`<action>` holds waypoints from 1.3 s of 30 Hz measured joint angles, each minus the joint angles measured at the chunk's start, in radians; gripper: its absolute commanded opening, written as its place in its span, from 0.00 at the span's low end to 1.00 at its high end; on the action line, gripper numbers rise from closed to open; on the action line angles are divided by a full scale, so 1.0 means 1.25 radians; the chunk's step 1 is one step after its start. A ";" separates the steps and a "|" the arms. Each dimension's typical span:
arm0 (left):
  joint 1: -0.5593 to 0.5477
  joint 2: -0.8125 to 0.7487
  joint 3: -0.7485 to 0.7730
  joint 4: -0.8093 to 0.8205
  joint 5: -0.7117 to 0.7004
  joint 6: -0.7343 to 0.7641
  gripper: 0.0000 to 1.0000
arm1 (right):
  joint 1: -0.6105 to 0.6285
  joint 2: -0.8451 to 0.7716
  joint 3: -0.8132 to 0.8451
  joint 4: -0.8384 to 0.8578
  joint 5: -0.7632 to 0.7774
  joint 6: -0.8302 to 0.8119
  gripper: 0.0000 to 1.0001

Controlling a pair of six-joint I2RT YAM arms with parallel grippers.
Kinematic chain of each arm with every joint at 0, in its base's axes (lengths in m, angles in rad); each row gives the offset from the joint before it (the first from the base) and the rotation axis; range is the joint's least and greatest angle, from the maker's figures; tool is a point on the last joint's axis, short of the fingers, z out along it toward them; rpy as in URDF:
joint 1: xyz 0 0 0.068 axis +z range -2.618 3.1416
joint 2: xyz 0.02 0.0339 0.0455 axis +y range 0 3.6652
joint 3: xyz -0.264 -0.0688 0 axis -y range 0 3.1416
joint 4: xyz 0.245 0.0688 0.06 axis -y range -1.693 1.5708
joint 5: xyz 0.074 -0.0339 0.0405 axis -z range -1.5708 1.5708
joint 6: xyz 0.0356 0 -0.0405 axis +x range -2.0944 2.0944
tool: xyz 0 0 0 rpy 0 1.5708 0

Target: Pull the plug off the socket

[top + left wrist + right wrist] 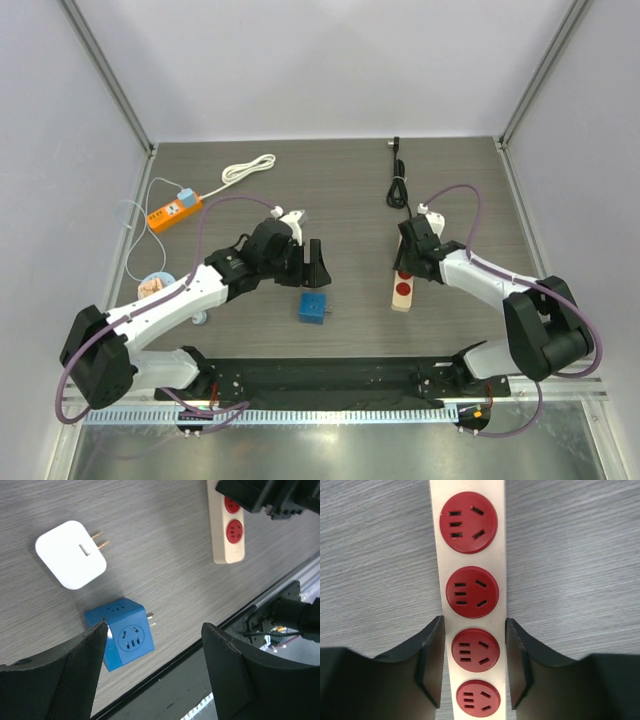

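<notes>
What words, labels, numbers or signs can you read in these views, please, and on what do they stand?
No text can be read in any view.
Beige power strip, blue cube adapter, white plug adapter: no print shows.
Orange power strip: any marking is too small to read.

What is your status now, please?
Left gripper open over blue cube plug, unplugged. Right gripper clamps power strip, visible sockets empty. White charger lies beside.
</notes>
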 measured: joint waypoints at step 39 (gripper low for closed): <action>0.127 -0.067 0.075 -0.147 -0.064 -0.056 0.80 | -0.086 -0.221 0.023 -0.126 0.161 -0.160 0.70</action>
